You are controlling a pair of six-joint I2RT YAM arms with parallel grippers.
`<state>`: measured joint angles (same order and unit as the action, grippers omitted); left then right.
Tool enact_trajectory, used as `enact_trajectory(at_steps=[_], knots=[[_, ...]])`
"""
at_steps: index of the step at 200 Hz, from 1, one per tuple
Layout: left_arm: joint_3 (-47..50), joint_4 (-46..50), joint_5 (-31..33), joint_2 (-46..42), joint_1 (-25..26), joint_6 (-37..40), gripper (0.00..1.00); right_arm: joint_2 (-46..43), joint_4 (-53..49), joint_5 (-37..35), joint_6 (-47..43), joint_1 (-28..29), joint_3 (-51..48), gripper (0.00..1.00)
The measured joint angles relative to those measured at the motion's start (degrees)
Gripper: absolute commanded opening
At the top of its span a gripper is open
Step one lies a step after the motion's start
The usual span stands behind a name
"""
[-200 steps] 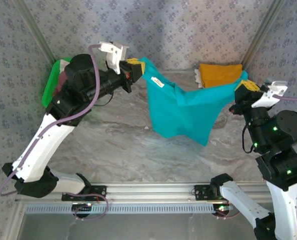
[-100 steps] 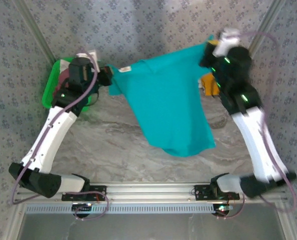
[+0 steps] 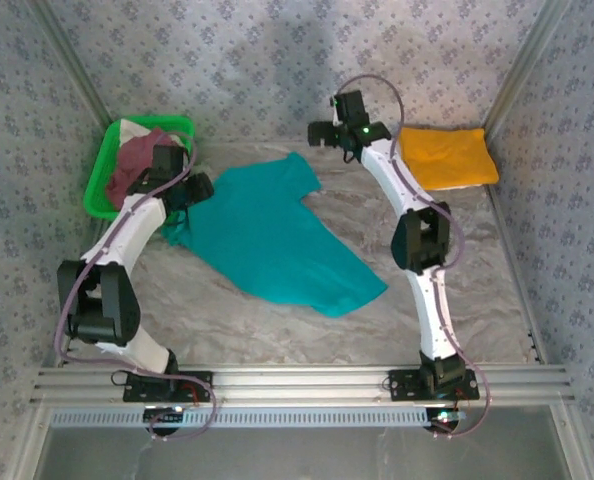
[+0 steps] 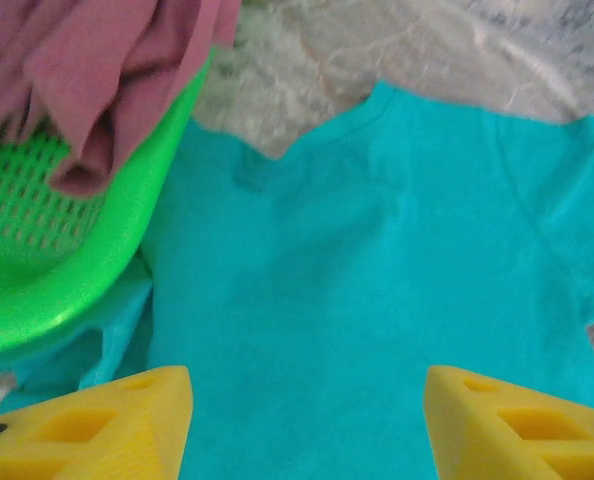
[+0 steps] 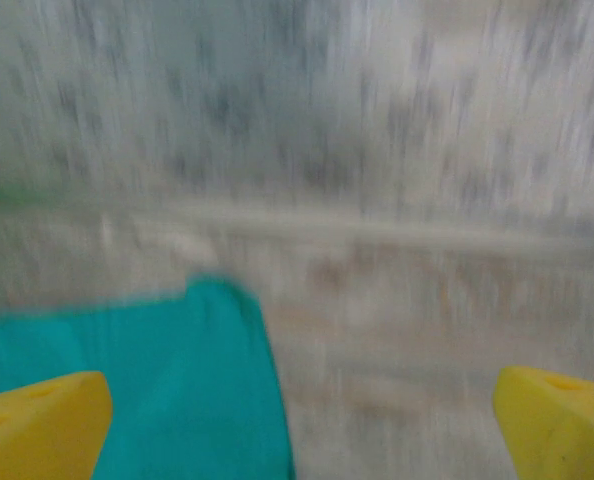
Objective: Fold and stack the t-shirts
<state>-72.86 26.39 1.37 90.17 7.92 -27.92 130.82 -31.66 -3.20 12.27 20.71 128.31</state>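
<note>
Maroon t-shirt [image 3: 139, 160] sits heaped in the green basket [image 3: 98, 183], teal t-shirt [image 3: 267, 240] lies on the table [image 3: 277, 335] against it, and left gripper [image 4: 305, 388] and right gripper [image 5: 302, 400] stand spread, empty.

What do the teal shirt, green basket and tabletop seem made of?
The teal t-shirt looks like soft matte cloth: it lies limp and creased. The green basket looks like glossy moulded plastic: shiny rim, mesh wall. The table has a marble-look grey-veined top; stone or printed sheet, cannot tell.
</note>
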Motion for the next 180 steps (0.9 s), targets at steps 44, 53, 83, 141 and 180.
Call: enact_trajectory(at_steps=[44, 53, 83, 141, 180], knots=[[2.3, -1.6, -3.4, -0.8, 7.4, 3.3, 0.48, -37.2, 8.2, 4.3, 4.5, 2.2, -45.0, 0.41], [2.3, -2.4, -4.3, 0.3, 9.2, 4.0, 0.45, -42.5, 9.7, 4.5, 5.5, 2.7, -50.3, 0.32], [2.3, -3.5, -6.5, 7.8, 13.2, 5.2, 0.38, -52.4, 11.4, 4.5, 10.1, 6.5, -67.1, 0.15], [10.6, -12.0, -5.3, 8.8, 17.3, -0.4, 0.41, -49.9, 8.3, 3.2, 19.2, 10.3, -81.4, 0.0], [22.0, -17.1, 0.0, -7.7, 14.9, -5.9, 0.45, -40.8, 10.1, 1.7, 22.8, 8.9, -81.8, 0.0]])
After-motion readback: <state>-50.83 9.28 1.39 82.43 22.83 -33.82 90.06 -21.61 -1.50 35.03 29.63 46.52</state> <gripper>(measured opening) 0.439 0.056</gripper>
